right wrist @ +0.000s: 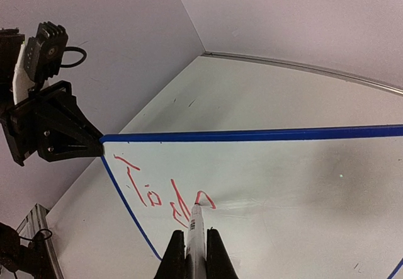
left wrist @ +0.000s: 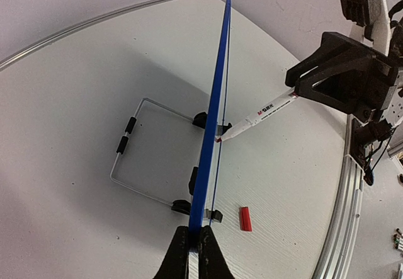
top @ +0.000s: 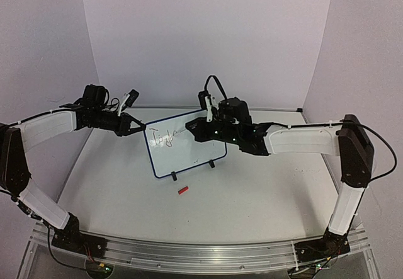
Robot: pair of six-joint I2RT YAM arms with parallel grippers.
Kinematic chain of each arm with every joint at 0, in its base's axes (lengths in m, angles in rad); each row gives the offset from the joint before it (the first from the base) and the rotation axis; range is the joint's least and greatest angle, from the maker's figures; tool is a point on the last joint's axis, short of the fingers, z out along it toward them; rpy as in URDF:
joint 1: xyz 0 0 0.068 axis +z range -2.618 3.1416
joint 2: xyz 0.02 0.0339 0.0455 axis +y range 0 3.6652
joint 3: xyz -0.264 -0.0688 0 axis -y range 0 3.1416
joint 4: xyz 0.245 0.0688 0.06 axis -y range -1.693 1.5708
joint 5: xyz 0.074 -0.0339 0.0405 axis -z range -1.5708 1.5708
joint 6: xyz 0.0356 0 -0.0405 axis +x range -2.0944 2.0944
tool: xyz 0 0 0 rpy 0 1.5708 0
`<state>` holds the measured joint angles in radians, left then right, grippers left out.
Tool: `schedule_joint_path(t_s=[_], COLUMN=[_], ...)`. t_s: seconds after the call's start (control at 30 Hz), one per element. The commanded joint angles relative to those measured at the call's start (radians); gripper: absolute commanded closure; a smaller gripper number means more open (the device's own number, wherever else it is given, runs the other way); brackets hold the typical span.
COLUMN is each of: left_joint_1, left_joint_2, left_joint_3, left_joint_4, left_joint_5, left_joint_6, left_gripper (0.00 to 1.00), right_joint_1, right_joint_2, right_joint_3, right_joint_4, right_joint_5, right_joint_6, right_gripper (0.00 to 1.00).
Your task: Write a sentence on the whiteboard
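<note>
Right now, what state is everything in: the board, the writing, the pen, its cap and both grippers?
whiteboard: standing up, top corner clamped.
writing: unfinished, only a few red letters.
marker: uncapped, tip on the whiteboard.
cap: off, lying loose in front of the whiteboard.
left gripper: shut on the whiteboard.
right gripper: shut on the marker.

The top external camera sits high behind the robot, facing forward and down. It is far enough back to take in the whole tabletop (top: 252, 191), with the whiteboard (top: 189, 156) at mid-distance. The left wrist camera looks out over the left end effector (left wrist: 194, 236), close along the whiteboard's blue edge, toward the right end effector (left wrist: 301, 87). The right wrist camera sights down the marker (right wrist: 196, 222), very near the board's face, toward the left end effector. All three views share the whiteboard.
</note>
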<state>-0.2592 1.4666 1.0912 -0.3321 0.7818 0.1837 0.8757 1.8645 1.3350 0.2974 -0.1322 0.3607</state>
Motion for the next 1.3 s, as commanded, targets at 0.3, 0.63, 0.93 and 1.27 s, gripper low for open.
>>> schedule_joint_path(t_s=[0.3, 0.63, 0.93, 1.27], left_joint_1=[-0.005, -0.005, -0.005, -0.005], left_joint_2=[-0.030, -0.031, -0.032, -0.032], left_joint_3=[0.022, 0.023, 0.023, 0.024], left_joint_4=[-0.001, -0.002, -0.004, -0.005], left_joint_5=[0.005, 0.001, -0.001, -0.001], left_joint_6=[0.007, 0.008, 0.010, 0.011], left_gripper=[1.00, 1.00, 1.00, 1.00], right_joint_1=[-0.003, -0.003, -0.003, -0.004], right_joint_2=[-0.012, -0.034, -0.048, -0.065], right_joint_3=[-0.058, -0.025, 0.001, -0.005], right_joint_4=[-0.007, 0.036, 0.064, 0.086], right_joint_5=[0.023, 0.055, 0.069, 0.073], right_joint_6=[-0.011, -0.016, -0.016, -0.014], right_gripper=[1.00, 1.00, 1.00, 1.00])
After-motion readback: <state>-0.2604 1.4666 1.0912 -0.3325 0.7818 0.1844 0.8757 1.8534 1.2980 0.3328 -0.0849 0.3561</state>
